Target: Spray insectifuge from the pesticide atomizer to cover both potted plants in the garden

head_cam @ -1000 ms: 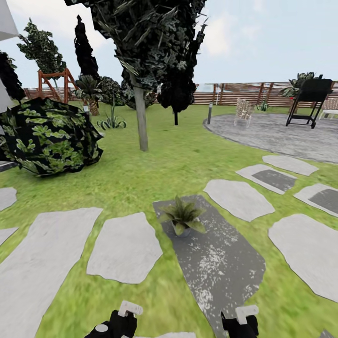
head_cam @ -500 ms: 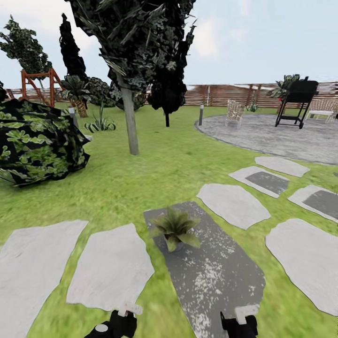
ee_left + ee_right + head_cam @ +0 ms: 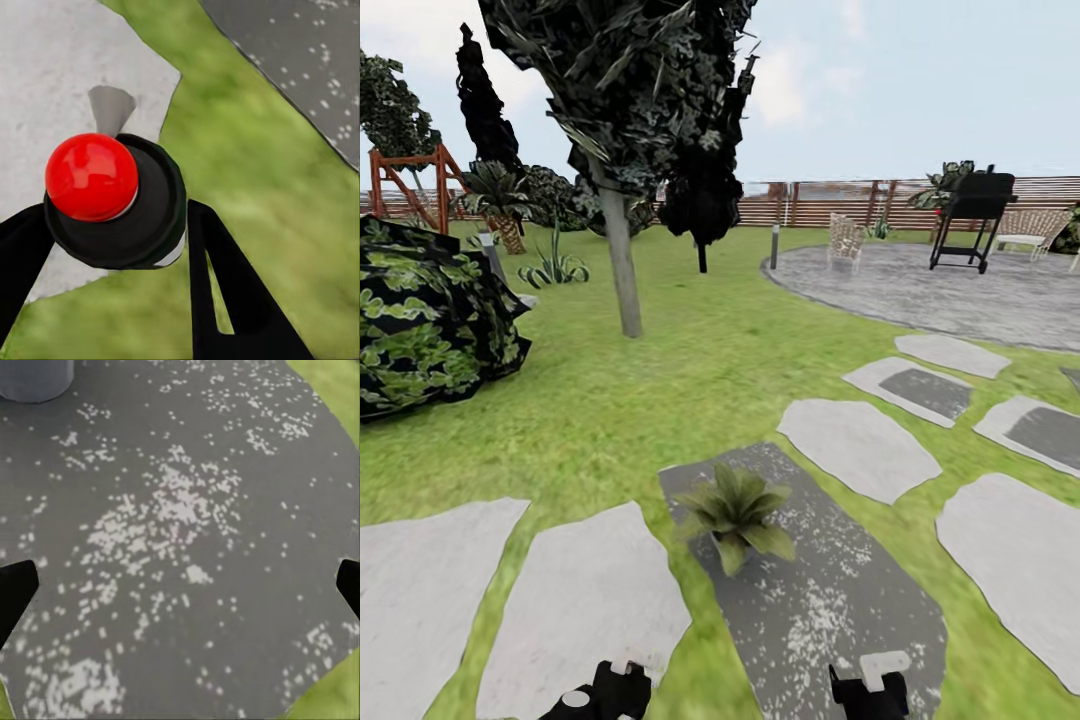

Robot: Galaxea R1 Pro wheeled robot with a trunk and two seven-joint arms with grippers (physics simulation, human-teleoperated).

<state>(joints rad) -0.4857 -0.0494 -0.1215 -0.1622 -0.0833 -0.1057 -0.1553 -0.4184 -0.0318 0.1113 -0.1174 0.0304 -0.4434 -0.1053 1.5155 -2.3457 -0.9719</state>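
Note:
The pesticide atomizer [image 3: 112, 199], a dark round bottle with a glossy red top, sits between the black fingers of my left gripper [image 3: 112, 247], which is shut on it. In the head view that left gripper [image 3: 610, 690] shows low at the bottom edge over a pale slab. One potted plant [image 3: 735, 510], a low rosette of olive-green leaves, stands on a dark speckled slab [image 3: 830, 610] just ahead. My right gripper [image 3: 870, 685] hangs open over that slab; the wrist view shows the right gripper [image 3: 180, 589] with its tips far apart and the grey pot [image 3: 34, 379] at the corner.
Pale stepping slabs [image 3: 860, 445] lie across the lawn. A tree trunk [image 3: 620, 260] and a big dark leafy bush [image 3: 420, 310] stand to the left. Far right is a paved circle [image 3: 950, 285] with a black grill [image 3: 970, 215] and chairs, backed by a slat fence [image 3: 820, 200].
The whole head picture has shifted left and down, so the camera has moved on and turned right; the potted plant now sits closer. Both grippers keep their places in the picture.

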